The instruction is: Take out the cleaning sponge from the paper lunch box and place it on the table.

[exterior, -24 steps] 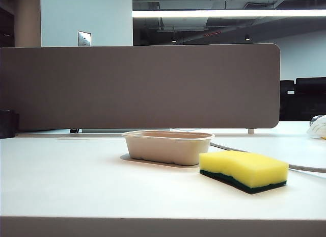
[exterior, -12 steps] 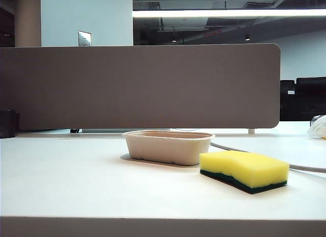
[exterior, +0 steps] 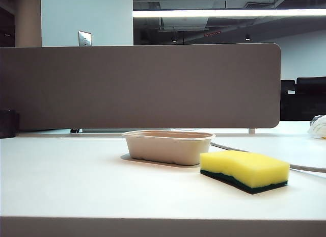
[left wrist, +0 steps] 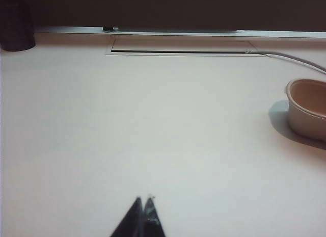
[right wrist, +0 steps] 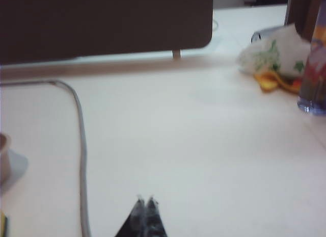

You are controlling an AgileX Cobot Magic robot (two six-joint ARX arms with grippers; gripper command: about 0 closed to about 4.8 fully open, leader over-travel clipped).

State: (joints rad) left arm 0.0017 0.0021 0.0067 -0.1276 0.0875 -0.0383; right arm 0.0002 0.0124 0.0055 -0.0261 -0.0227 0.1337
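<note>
Exterior view unchanged: cleaning sponge (exterior: 244, 170) stays on table (exterior: 76, 181); left gripper (left wrist: 142, 200), right gripper (right wrist: 145, 200) closed.

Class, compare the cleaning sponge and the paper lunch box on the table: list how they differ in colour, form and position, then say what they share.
Colour: the cleaning sponge is bright yellow with a dark green underside; the paper lunch box is plain beige.
Form: the sponge is a solid block with wavy sides; the box is a hollow tray with a rolled rim.
Position: the sponge lies nearer the camera and further right than the box.
Shared: both rest on the white table, held by neither gripper.
</note>
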